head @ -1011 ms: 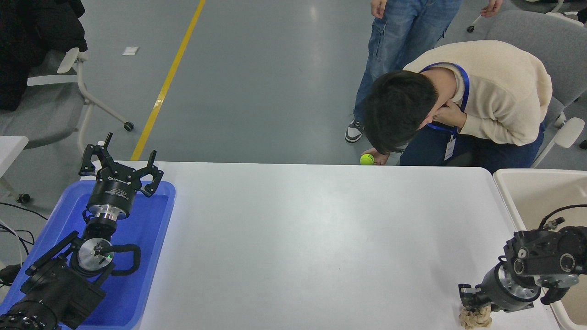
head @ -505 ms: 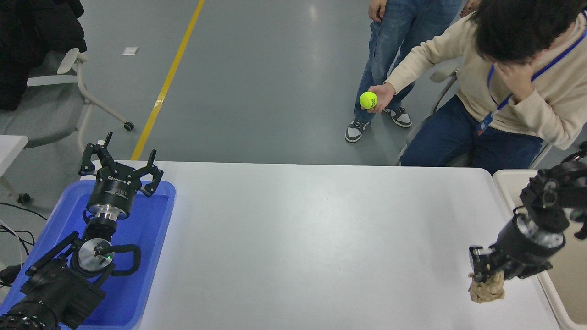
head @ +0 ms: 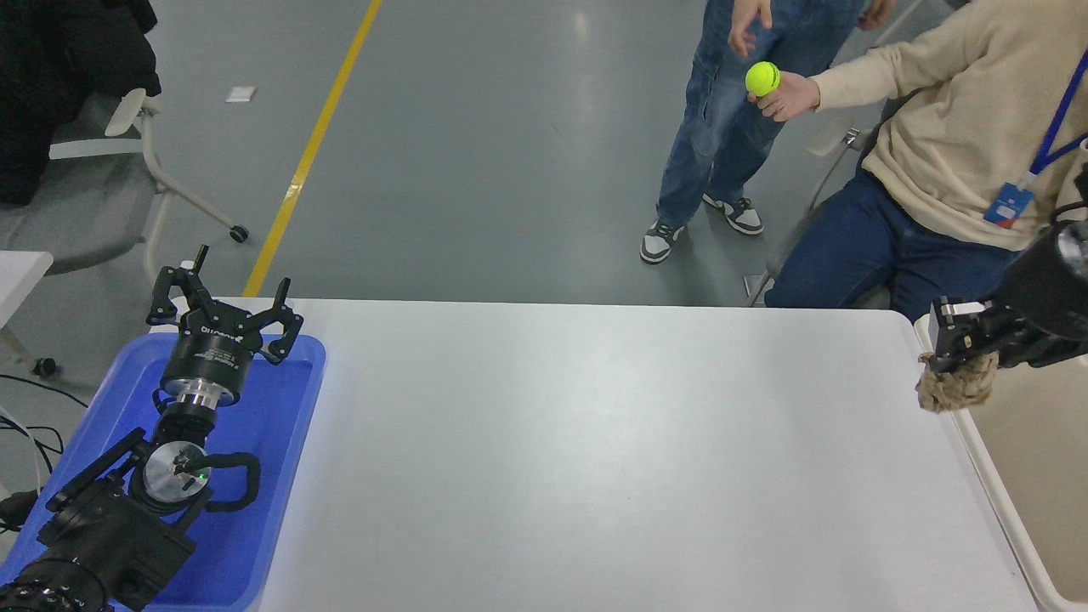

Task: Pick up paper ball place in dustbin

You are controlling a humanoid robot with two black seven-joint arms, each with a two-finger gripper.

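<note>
Transport is the step I judge to be in hand: my right gripper [head: 956, 361], at about three o'clock on the table [head: 595, 442], is clamped on the paper ball [head: 956, 387], which hangs off the surface right at the far-left corner of the dustbin [head: 990, 476]. From here I reckon the next move calls for carrying the wad further toward three o'clock until it sits clearly over the bin's open mouth, then parting the jaws to drop it. The ball is a rough lump with no real long axis; if anything it spreads slightly wider than tall and dangles below the jaws. My left gripper [head: 223, 308] sits parked with its fingers spread over the blue tray [head: 272, 476] at nine o'clock.
</note>
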